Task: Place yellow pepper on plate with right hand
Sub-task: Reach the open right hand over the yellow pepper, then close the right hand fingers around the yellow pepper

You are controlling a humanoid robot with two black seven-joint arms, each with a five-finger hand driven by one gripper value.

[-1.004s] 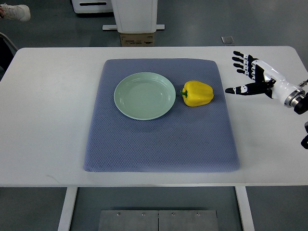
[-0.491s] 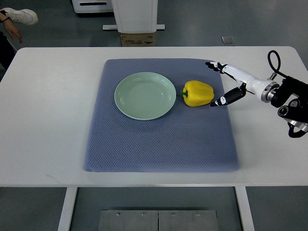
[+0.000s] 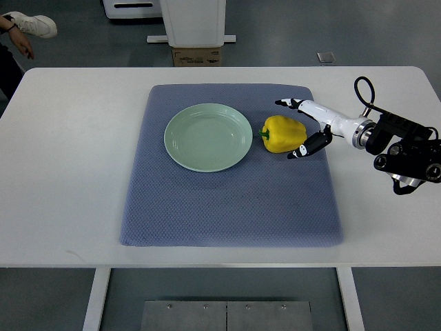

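Table (image 3: 69, 172): white top, carrying a blue-grey mat (image 3: 227, 200) laid across its middle.
Plate (image 3: 208, 136): pale green, round, sitting on the far-left part of the mat; nothing on it.
Yellow pepper (image 3: 283, 134): lying on the mat just right of the plate, green stem pointing at the plate rim, close to it but apart.
Right hand (image 3: 298, 128): reaches in from the right edge; fingers spread around the pepper's right side, one fingertip beyond its far edge, the thumb at its near right edge. Not closed on it; whether the tips touch the skin cannot be told.
Right arm (image 3: 393, 141): white forearm with black wrist assembly and a cable loop, above the table's right part.
Person: a hand (image 3: 21, 43) and a white shoe (image 3: 34, 24) at the top-left corner, off the table.
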